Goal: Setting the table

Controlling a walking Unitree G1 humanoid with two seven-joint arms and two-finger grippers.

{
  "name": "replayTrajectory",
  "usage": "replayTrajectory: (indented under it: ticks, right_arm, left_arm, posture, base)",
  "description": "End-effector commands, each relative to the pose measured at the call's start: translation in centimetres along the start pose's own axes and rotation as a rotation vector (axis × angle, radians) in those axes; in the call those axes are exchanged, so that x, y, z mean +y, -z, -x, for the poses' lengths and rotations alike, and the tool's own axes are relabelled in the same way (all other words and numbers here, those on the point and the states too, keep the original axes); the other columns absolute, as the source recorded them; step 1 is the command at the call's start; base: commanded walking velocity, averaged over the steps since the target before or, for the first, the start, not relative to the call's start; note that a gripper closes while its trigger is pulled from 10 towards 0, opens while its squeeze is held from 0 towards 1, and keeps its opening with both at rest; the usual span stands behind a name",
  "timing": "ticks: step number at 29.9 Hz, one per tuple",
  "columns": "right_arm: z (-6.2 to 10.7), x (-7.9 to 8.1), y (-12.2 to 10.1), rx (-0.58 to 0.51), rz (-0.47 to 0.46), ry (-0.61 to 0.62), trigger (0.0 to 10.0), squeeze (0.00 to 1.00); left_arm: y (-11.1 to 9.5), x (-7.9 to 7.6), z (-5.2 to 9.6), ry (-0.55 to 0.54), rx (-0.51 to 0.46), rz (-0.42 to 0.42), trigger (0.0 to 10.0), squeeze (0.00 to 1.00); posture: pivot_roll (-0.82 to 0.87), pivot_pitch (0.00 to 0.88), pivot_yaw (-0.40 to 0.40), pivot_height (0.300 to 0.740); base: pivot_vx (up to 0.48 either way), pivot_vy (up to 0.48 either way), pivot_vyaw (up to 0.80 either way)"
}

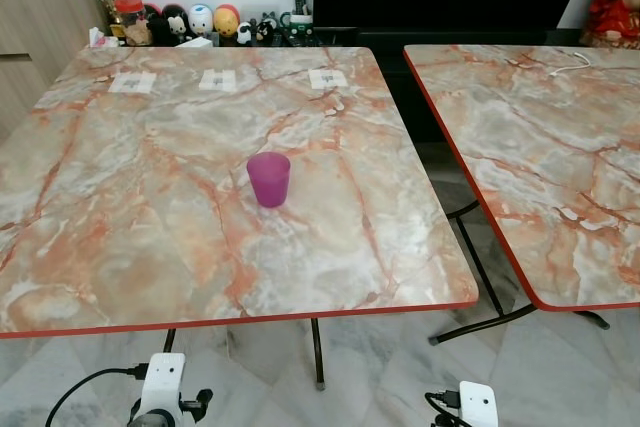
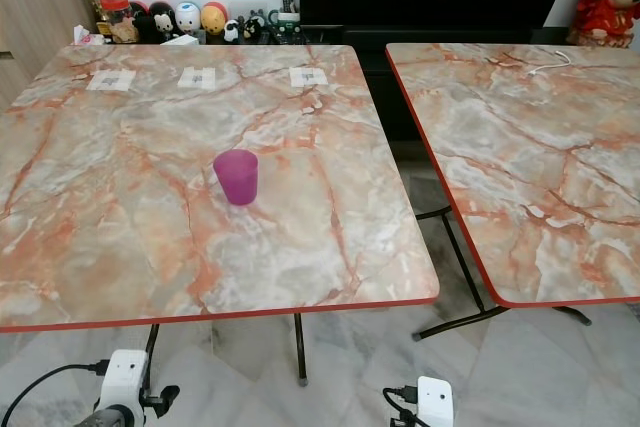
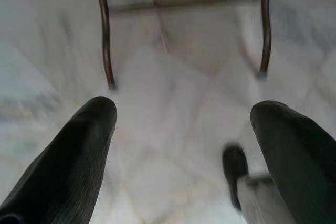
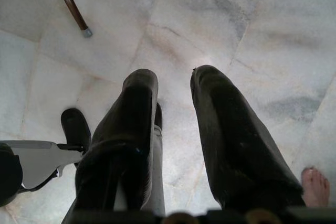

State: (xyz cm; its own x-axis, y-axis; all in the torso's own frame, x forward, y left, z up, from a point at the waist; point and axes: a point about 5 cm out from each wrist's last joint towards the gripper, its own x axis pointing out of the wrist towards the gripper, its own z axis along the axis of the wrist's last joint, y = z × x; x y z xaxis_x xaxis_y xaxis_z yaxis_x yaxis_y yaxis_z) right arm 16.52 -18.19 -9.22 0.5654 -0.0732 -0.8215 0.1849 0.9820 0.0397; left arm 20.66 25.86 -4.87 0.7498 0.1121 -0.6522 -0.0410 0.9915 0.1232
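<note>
A purple cup stood upright near the middle of the left table, alone apart from three small paper labels along the far edge. The other table held just a white cable. Setting had hardly begun, I judged. Both arms hung low over the floor: the left gripper had its fingers wide apart, the right gripper a narrow gap, neither holding anything.

left tool fingers spread wide, right tool narrowly parted, both hanging low
</note>
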Motion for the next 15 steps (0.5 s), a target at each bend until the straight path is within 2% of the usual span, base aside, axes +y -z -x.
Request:
replayTrajectory:
  ticks: [1, 5, 7, 9, 10, 11, 12, 14, 15]
  right_arm:
    - [0.1, -0.3, 0.6, 0.025, -0.009, 0.013, 10.0, 0.00]
    - [0.1, -0.2, 0.6, 0.027, -0.006, 0.009, 10.0, 0.00]
    - [0.1, -0.3, 0.7, 0.027, -0.006, 0.008, 10.0, 0.00]
    - [0.1, -0.3, 0.7, 0.028, -0.002, 0.005, 10.0, 0.00]
    - [0.1, -0.3, 0.7, 0.028, -0.002, 0.005, 10.0, 0.00]
    - [0.1, -0.4, 0.7, 0.029, 0.002, 0.003, 10.0, 0.00]
    - [0.1, -0.4, 0.7, 0.029, 0.002, 0.003, 10.0, 0.00]
    - [0.2, -0.4, 0.7, 0.031, 0.004, 0.001, 10.0, 0.00]
    - [0.2, -0.5, 0.7, 0.031, 0.007, -0.001, 10.0, 0.00]
  left_arm:
    - [0.0, 1.7, 0.6, -0.033, -0.042, 0.011, 10.0, 0.00]
    - [0.7, 3.6, 2.0, -0.086, -0.123, 0.040, 10.0, 0.00]
    - [0.9, 3.8, 2.4, -0.088, -0.150, 0.037, 10.0, 0.00]
    - [1.3, 4.4, 4.0, -0.097, -0.233, 0.033, 10.0, 0.00]
    - [1.3, 4.4, 4.0, -0.097, -0.233, 0.033, 10.0, 0.00]
    - [1.4, 4.8, 5.0, -0.114, -0.271, 0.037, 10.0, 0.00]
    - [1.4, 4.8, 5.0, -0.114, -0.271, 0.037, 10.0, 0.00]
    - [1.3, 5.0, 6.3, -0.133, -0.329, 0.041, 10.0, 0.00]
    - [0.5, 5.3, 7.4, -0.170, -0.400, 0.049, 10.0, 0.00]
  posture:
    - [0.12, 0.030, -0.027, 0.740]
    - [0.13, 0.036, -0.026, 0.740]
    - [0.14, 0.039, -0.026, 0.740]
    - [0.15, 0.043, -0.029, 0.740]
    - [0.15, 0.043, -0.029, 0.740]
    - [0.16, 0.045, -0.032, 0.740]
    - [0.16, 0.045, -0.032, 0.740]
    - [0.16, 0.045, -0.034, 0.740]
    - [0.16, 0.047, -0.037, 0.740]
  base:
    - [0.000, 0.000, 0.00]
    - [0.000, 0.000, 0.00]
    - [0.000, 0.000, 0.00]
    - [0.000, 0.000, 0.00]
    - [0.000, 0.000, 0.00]
    - [0.000, 0.000, 0.00]
    - [0.000, 0.000, 0.00]
    - [0.000, 0.000, 0.00]
    - [0.000, 0.000, 0.00]
